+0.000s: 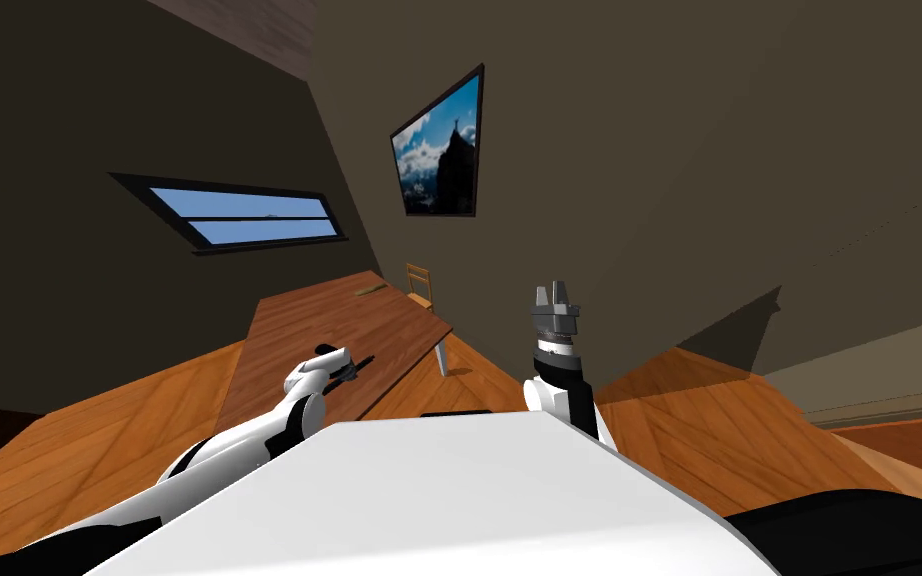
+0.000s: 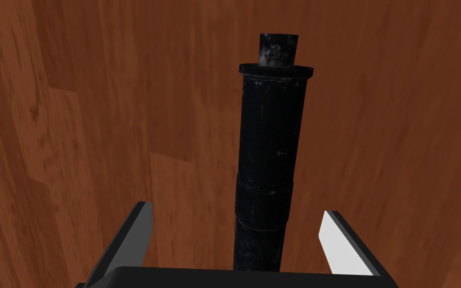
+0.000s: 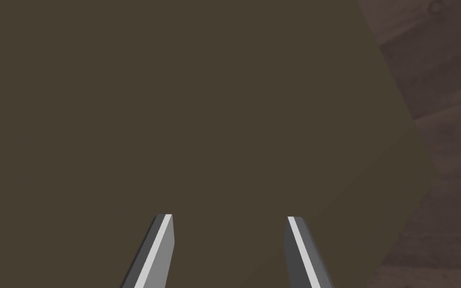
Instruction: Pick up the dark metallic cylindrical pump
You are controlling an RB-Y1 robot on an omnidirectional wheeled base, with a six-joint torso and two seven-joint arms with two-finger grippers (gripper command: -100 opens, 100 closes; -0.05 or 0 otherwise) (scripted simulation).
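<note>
Approach stage of the pick, with the grasp not yet made. The pump (image 2: 272, 145), a dark, scuffed cylinder with a collar and a narrower stub at its far end, lies flat on the brown wooden table (image 2: 74, 125). It sits a little way in from the edge nearest us and apart from the corner that stands over the pale leg (image 1: 441, 358). Our left gripper (image 2: 235, 209) is over it, and the pump runs away from the gripper's body between the fingers. These stand wide, one on each side of the cylinder's near end. Neither touches it, and the pump sits slightly nearer the brightly lit finger (image 2: 342, 242). We judge that reaching and lining up are done. What is left is to settle lower if needed, close on the cylinder and lift. Room for moving is generous: bare boards lie on both sides of the pump, so the fingers can close without meeting anything. A small flat thing (image 1: 369, 290) near the far edge and a chair (image 1: 419, 283) by the far corner are well apart from the work. As the body is round, we expect it may roll or slip if the fingers meet it off centre. Our right gripper (image 1: 555, 295) is raised to the right of the table, over the floor, its fingers parted and empty.
</note>
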